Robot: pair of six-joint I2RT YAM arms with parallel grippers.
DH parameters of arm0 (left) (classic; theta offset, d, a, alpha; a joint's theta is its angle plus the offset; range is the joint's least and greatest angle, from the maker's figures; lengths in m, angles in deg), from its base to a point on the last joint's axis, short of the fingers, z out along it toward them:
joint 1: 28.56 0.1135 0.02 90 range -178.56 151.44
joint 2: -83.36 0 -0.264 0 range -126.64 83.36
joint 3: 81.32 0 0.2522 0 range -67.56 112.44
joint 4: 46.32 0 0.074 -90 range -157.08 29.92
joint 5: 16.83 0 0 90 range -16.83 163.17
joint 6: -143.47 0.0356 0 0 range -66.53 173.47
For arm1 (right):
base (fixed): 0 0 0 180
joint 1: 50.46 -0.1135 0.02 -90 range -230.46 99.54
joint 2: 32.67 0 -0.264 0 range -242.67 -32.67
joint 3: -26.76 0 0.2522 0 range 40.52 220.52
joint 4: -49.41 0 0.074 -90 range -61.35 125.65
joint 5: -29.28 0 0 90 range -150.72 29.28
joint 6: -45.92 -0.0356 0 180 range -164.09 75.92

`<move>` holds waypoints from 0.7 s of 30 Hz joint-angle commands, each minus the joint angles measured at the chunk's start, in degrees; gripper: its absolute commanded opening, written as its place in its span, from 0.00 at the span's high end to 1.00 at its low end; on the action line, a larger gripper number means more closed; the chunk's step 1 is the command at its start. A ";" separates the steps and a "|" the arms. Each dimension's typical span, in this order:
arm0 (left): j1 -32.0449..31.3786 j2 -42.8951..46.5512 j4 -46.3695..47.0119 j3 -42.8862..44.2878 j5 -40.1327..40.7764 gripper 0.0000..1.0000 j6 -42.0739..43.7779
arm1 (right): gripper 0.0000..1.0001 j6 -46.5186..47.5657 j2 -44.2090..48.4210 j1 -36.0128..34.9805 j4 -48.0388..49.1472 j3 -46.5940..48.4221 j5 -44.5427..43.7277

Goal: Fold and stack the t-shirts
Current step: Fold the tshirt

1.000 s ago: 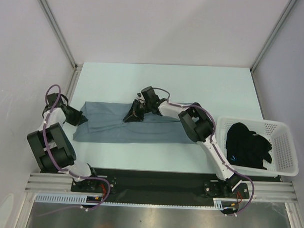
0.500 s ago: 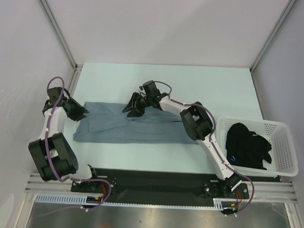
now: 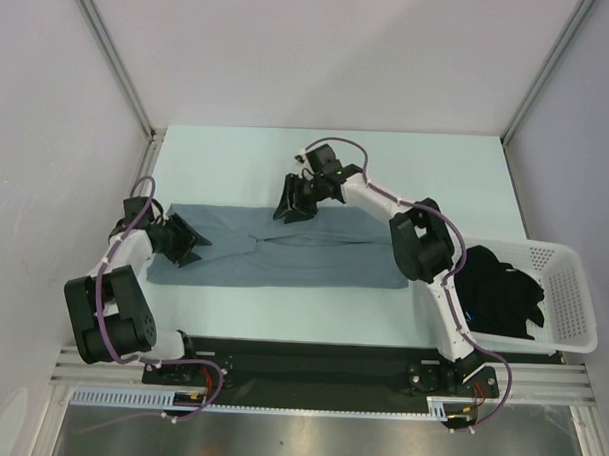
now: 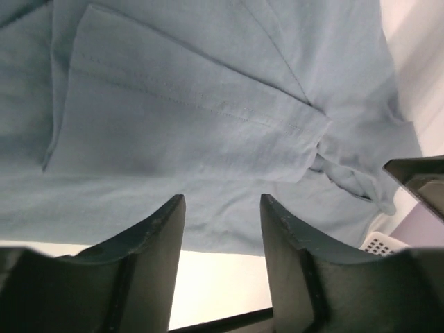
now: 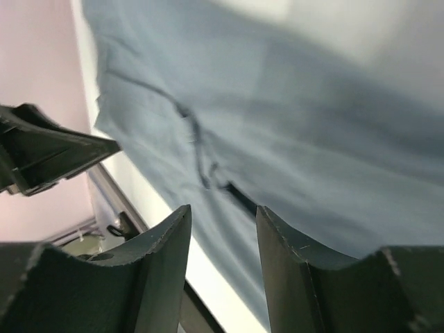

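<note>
On the table (image 3: 227,155): grey-blue t-shirt (image 3: 284,255), likely laid long for a crosswise fold;
Left gripper (image 3: 192,246): released, over its left end;
Right gripper (image 3: 288,207): released, above far edge

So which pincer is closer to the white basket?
Right. The right pincer sits over the far edge of the grey shirt, mid-table; the left pincer is at its left end, farther from the basket.

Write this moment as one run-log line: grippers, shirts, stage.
left gripper: open, empty, over grey-blue shirt | right gripper: open, empty, over same shirt | black shirt: in basket | stack: not yet begun
</note>
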State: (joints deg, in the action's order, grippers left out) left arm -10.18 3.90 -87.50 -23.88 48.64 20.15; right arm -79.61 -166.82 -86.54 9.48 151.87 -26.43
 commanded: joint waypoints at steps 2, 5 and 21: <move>-0.26 0.80 -0.70 4.22 1.85 0.39 0.01 | 0.52 6.60 3.89 4.60 -6.69 -2.71 -2.20; -0.09 1.06 -3.25 3.87 5.79 0.39 -1.04 | 0.52 9.41 6.43 6.97 -7.58 -6.31 -3.96; 5.45 -4.38 -4.57 3.87 8.98 0.52 -0.17 | 0.68 -0.93 3.46 4.26 2.85 -7.11 3.85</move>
State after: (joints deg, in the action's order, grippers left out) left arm -5.11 0.43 -92.74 -21.63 56.88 19.05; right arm -75.35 -163.47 -80.83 4.80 143.63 -26.89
